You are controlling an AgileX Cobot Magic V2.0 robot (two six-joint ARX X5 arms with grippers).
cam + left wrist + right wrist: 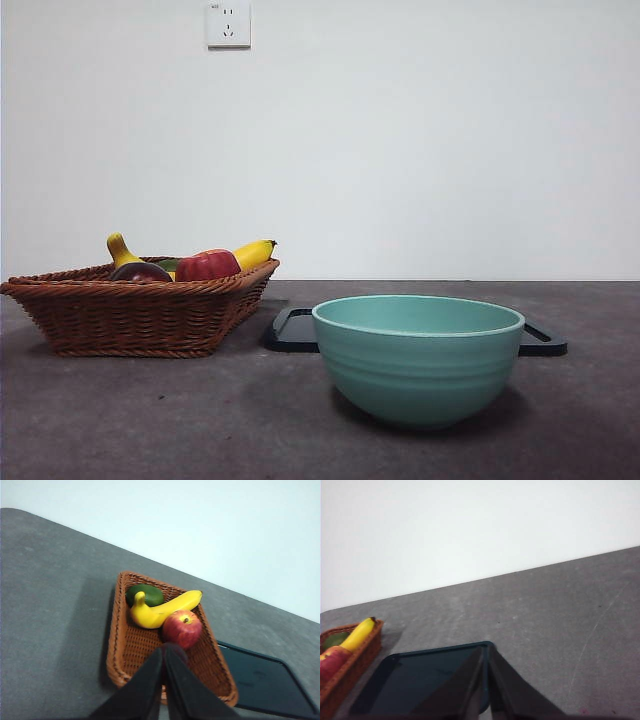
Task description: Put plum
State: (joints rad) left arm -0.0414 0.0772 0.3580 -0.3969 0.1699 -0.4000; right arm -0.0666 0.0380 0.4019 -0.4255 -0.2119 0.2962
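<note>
I cannot read any brand or writing; the white wall socket plate (228, 24) carries only a tiny mark, too small to read. The dark grey matte table (150, 420) stands before a plain white wall (420, 140).

On the table sits a brown woven wicker basket (130, 315). Inside it lie a yellow banana (165, 611), a red apple (182, 628), a dark green rounded fruit (148, 594) and the glossy dark purple plum (140, 271). In the front view the plum rests beside the apple, near the basket's near rim. In my left wrist view only a dark sliver of it shows (176, 650), just behind my jaw tips.

Beside the basket lies a flat black tray with handles (292, 330), and in front of the tray stands a teal ceramic bowl (418, 365); its inside is partly hidden from this low view.

My left gripper (163, 652) is held level in the air, short of the basket, with its two black jaws pressed together and holding nothing. My right gripper (486, 655) is held level in the air, short of the black tray, jaws also closed on nothing.
</note>
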